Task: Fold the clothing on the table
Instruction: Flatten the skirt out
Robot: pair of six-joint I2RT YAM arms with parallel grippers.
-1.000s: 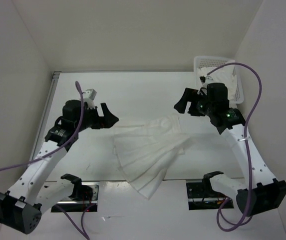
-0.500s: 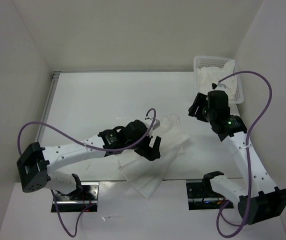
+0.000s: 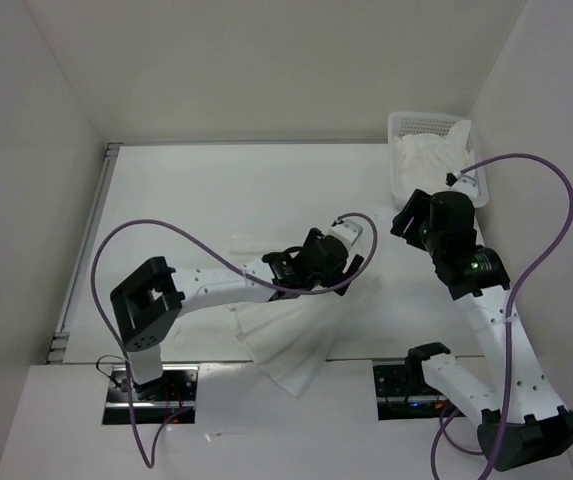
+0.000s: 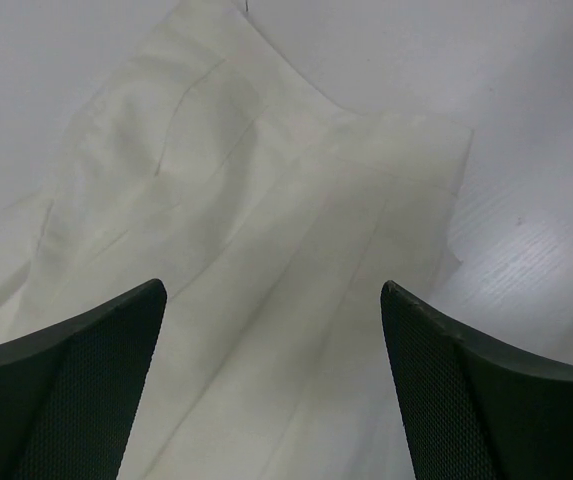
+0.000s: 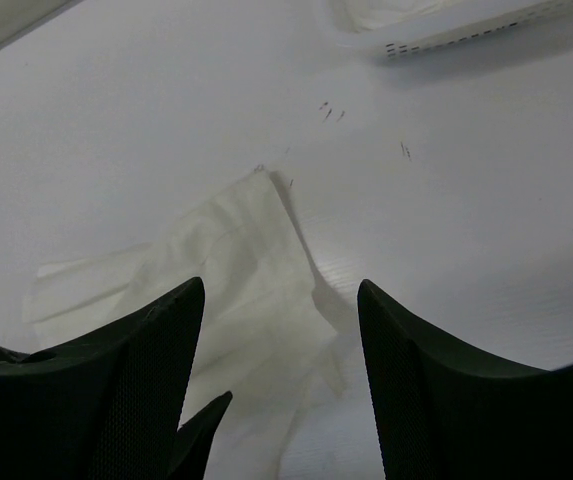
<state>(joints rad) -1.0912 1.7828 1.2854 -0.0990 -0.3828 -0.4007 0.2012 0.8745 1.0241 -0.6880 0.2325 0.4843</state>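
When we look from the top, clothing (image 3: 291,345): it lies spread out near the middle of the table (image 3: 216,190), more to the near side, with faint lines running along it.
top, left gripper (image 3: 344,268): our left arm (image 3: 226,285) reaches across the cloth, and the gripper is over the far right part of the clothing. From up here we cannot tell how its fingers stand.
top, right gripper (image 3: 406,220): it hangs over bare table, near the far right corner of the clothing and apart from it.
top, basket (image 3: 426,118): it sits in the far right corner, with a white cloth heap (image 3: 431,160) in it.
left wrist, fingers (image 4: 66,390): our two dark fingers are spread wide, and nothing is held between them.
left wrist, clothing (image 4: 246,200): it lies flat below the fingers. We cannot tell if they touch it.
right wrist, fingers (image 5: 116,390): these are spread wide too, with nothing between them.
right wrist, clothing (image 5: 236,250): it lies on the table just ahead, one corner pointing away from us.
right wrist, basket (image 5: 456,30): we see only its white wall at the top edge.
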